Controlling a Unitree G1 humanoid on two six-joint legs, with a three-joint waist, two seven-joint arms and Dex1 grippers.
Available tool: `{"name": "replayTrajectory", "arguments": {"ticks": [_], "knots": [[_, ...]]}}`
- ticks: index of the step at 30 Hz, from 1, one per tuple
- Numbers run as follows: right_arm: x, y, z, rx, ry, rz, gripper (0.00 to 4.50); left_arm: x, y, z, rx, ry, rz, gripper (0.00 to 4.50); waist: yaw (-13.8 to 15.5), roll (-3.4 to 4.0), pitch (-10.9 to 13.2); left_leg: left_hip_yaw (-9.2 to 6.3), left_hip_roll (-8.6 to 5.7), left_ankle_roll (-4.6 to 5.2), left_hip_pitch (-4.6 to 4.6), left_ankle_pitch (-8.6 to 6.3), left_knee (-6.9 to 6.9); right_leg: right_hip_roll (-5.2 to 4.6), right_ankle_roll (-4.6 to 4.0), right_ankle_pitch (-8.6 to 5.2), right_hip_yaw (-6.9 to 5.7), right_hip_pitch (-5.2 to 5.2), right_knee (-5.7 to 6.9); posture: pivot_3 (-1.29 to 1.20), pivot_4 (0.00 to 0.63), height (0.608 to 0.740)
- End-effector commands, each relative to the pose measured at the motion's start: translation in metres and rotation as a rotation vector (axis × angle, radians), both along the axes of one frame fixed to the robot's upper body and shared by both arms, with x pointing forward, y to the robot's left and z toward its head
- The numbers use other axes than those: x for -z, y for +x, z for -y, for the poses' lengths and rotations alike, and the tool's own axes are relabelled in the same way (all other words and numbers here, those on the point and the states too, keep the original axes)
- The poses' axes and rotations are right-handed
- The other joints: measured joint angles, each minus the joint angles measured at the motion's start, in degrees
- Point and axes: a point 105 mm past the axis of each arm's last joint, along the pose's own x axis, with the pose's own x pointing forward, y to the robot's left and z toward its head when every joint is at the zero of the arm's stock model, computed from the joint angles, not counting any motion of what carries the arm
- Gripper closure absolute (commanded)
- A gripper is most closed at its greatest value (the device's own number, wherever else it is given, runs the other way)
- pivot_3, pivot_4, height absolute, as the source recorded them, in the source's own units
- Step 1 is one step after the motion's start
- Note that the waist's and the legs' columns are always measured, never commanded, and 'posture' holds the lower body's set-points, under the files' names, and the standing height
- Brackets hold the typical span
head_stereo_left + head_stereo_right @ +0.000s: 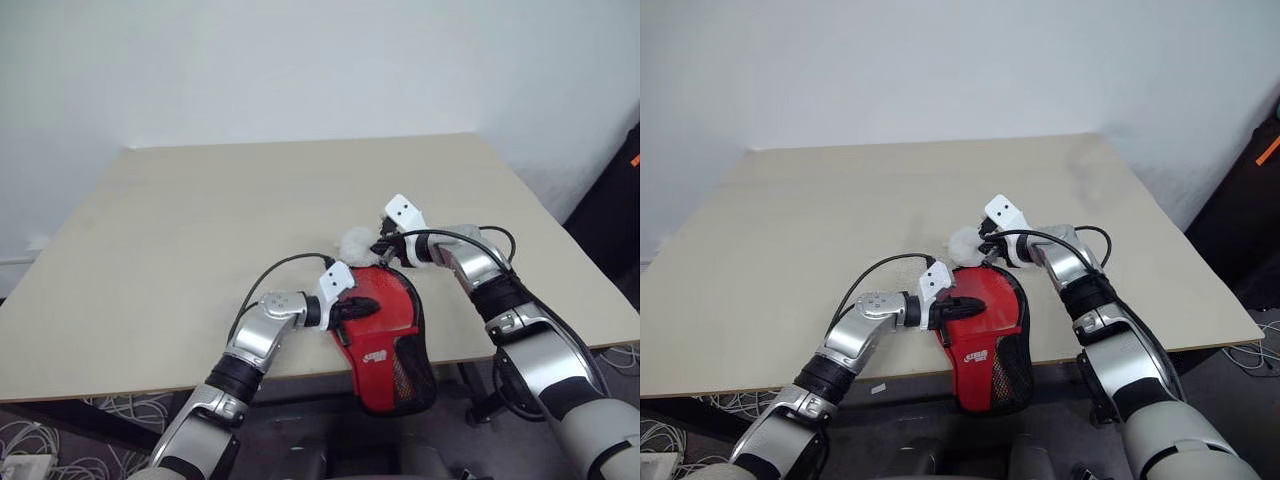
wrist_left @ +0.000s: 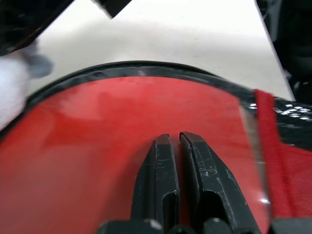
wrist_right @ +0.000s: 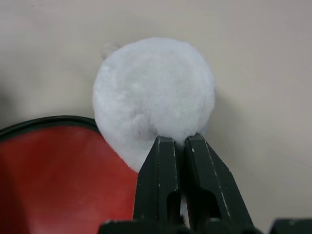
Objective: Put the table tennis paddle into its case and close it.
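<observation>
Case under clenched L gripper; R gripper clenched at far rim (by white pompom)

You face beige table against plain white wall (cables on floor below).

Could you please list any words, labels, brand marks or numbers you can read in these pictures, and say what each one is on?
Small white logo on the red case, near its black mesh end: too small and blurred to read.
No other text, number or sign can be made out on the table, the white fluffy ball or the arms.
</observation>
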Motion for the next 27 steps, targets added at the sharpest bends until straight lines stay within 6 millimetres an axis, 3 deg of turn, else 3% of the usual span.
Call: {"name": "replayTrajectory", "arguments": {"ticks": [1, 7, 13, 27], "knots": [[-0.019, 0.011, 0.011, 0.042, 0.004, 0.066, 4.48, 0.009, 0.002, -0.007, -0.025, 0.038, -0.014, 4.27, 0.0, 0.03, 0.0, 0.00, 0.00, 0.00, 0.00, 0.00, 0.00, 0.00, 0.00, 0.00, 0.00, 0.00, 0.00, 0.00, 0.000, 0.698], [-0.009, 0.012, 0.049, 0.124, -0.033, 0.046, 4.48, 0.013, -0.003, -0.008, -0.002, 0.057, -0.035, 4.27, 0.0, 0.05, 0.0, -0.01, -0.02, 0.00, 0.00, 0.00, 0.01, -0.01, 0.00, 0.00, 0.00, 0.02, 0.00, 0.00, 0.000, 0.698], [0.002, -0.002, 0.089, 0.165, -0.089, 0.017, 4.48, 0.015, -0.004, -0.008, 0.017, 0.067, -0.049, 4.27, 0.0, 0.24, -0.1, -0.01, -0.06, 0.01, -0.01, -0.01, 0.06, -0.03, 0.19, -0.11, 0.00, 0.08, 0.00, 0.00, 0.000, 0.698], [-0.007, -0.058, 0.150, 0.154, -0.166, -0.023, 4.48, 0.019, -0.003, -0.007, 0.047, 0.079, -0.068, 4.27, 0.5, 0.47, -0.3, 0.01, -0.05, 0.10, -0.07, -0.06, 0.29, -0.09, 0.39, -0.23, -0.03, 0.22, -0.02, 0.00, 0.000, 0.698]]}}
